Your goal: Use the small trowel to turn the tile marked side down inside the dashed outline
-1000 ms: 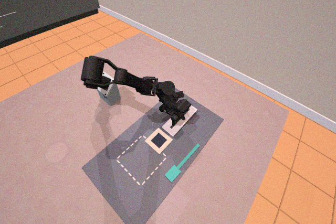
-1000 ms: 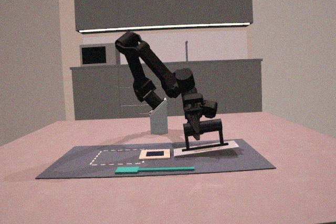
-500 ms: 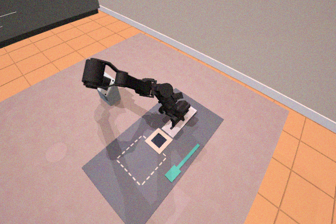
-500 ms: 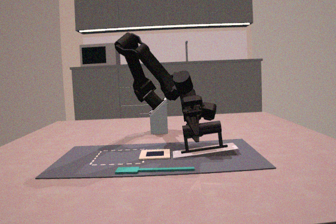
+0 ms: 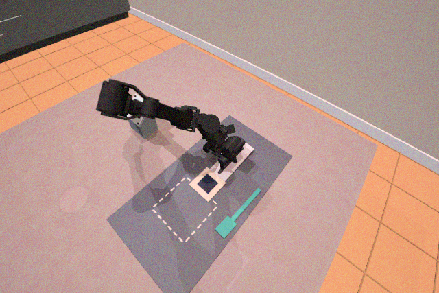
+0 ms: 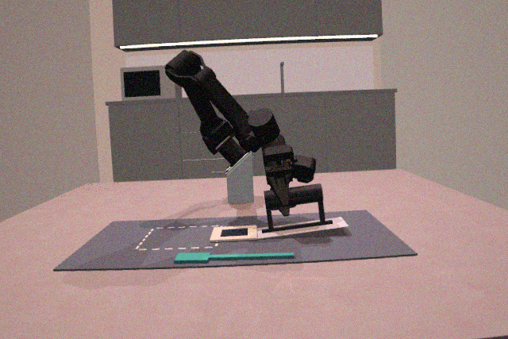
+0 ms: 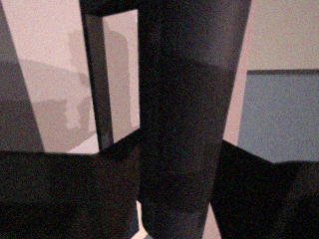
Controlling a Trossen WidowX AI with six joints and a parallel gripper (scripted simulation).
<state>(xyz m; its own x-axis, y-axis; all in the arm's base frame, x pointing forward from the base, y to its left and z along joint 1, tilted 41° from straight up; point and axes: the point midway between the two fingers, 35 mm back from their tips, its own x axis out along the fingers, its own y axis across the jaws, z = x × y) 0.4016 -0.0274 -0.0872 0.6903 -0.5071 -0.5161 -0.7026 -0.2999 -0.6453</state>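
Observation:
The tile, cream with a dark square marking, lies flat, marked side up. It is mostly outside the dashed outline, across its upper-right edge in the top view. My gripper is shut on the black bar handle of the small trowel. The white blade slopes, front end low at the tile's edge and rear end raised over the mat. Whether the blade's lip is under the tile cannot be told. The handle fills the middle of the wrist view.
A turquoise spatula lies on the grey mat along its front edge, beside the outline and tile. The arm's pale base stands behind the mat on the pink table.

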